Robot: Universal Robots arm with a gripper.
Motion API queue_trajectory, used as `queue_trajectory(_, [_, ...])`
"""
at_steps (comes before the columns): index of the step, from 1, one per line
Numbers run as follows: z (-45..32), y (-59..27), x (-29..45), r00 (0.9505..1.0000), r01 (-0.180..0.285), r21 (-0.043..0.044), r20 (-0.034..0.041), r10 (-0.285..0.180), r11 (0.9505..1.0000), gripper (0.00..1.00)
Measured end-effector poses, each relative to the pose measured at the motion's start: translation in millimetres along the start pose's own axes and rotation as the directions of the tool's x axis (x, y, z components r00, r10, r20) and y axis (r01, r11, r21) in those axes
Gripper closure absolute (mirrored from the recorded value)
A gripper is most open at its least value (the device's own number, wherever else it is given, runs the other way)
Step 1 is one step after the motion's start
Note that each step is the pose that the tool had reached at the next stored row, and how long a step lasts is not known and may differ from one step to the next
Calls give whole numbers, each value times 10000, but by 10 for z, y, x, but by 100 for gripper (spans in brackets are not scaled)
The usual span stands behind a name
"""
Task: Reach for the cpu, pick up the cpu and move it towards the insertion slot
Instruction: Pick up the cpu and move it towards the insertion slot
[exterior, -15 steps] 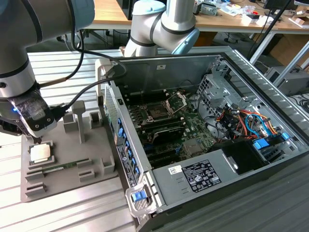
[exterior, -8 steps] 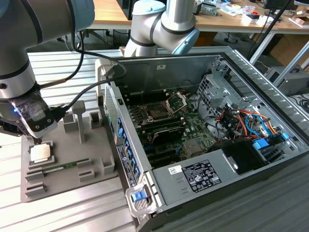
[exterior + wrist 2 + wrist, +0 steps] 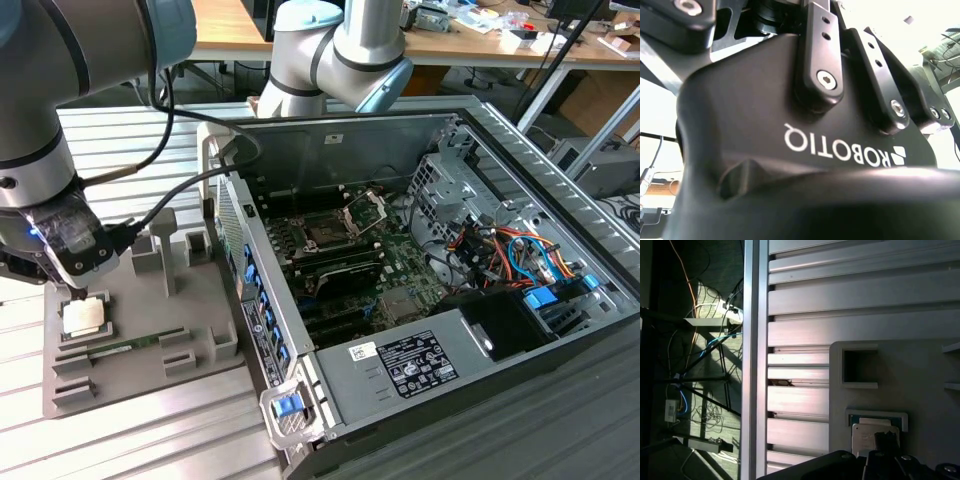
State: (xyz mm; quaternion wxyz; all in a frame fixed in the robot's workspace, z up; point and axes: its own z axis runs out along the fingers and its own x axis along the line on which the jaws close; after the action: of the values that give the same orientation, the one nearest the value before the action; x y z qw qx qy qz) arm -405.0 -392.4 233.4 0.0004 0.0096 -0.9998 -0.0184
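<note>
Gripper (image 3: 72,284) hangs low, right over the cpu (image 3: 83,316). Whether they touch: can't resolve. Jaws: cannot tell how wide they stand or whether they have hold of anything. In the first wrist view, dark gripper parts overlap the chip's edge.

Cpu lies flat in a square recess of the grey tray (image 3: 140,372), at the tray's end toward the exterior view's left. It looks seated, not lifted. The tray sits on the slatted metal tabletop (image 3: 150,440).

Further off, toward the exterior view's right, is the open computer case (image 3: 400,135) with the board exposed. The insertion slot (image 3: 325,233) is mid-board, well apart from the tray. Its metal bracket (image 3: 366,208) appears swung up, and the socket looks vacant.

Step, judged: end of reach, start of pick; carry not begun. The grasp calls for jaws squarely straddling opposite chip edges and a straight lift clear of the recess walls. The carry needs clearance over the case's side wall.
</note>
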Motion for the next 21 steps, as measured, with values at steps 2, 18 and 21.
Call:
queue_trajectory(2, [7, 0, 0, 10000, 0, 0, -1, 0, 10000, 89])
queue_trajectory(18, [80, -19, 12, 10000, 2, 0, 0, -2, 10000, 89])
queue_trajectory(21, [87, -28, 15, 10000, 4, 1, -3, -4, 10000, 89])
